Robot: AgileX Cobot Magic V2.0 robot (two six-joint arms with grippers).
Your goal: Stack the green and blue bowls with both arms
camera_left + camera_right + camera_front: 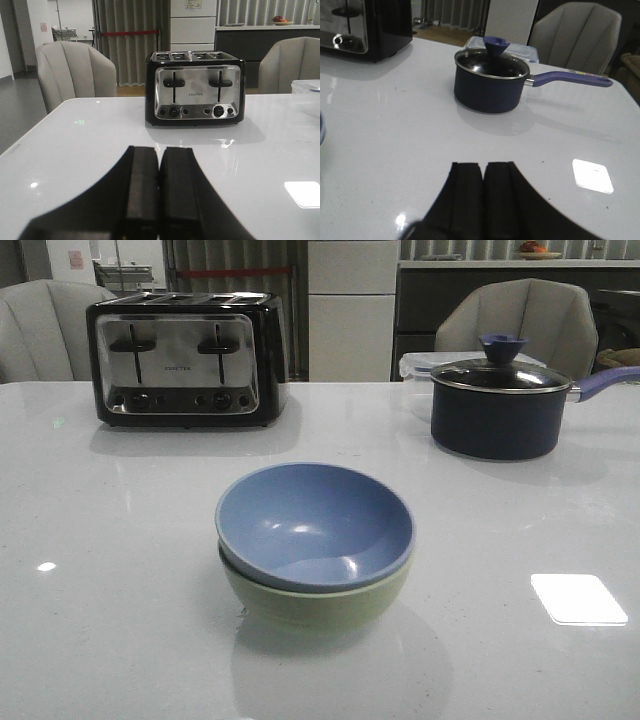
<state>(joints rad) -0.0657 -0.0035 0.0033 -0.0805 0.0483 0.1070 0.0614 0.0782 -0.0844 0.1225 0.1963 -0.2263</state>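
Front view shows a white glossy surface (120, 540) with the blue bowl (315, 520) nested inside the green bowl (318, 595), both upright near the middle and a little toward the camera. The blue bowl's rim sits slightly higher and tilts a touch to the right. Neither arm appears in this view. Behind the bowls on the left stands a black and chrome toaster (187, 360); behind on the right stands a dark lidded saucepan (498, 408) with a purple handle pointing right, and a clear plastic container (415, 368) just behind it.

Left wrist view shows what the front view does not: the left gripper (159, 200), its two black fingers (142, 195) pressed together with nothing between them, hovering above the surface and facing the toaster. The bowls are outside this view.

Right wrist view shows the right gripper (483, 205), its fingers (466, 200) likewise closed and empty, facing the saucepan. A sliver of bowl rim shows at the picture's edge.
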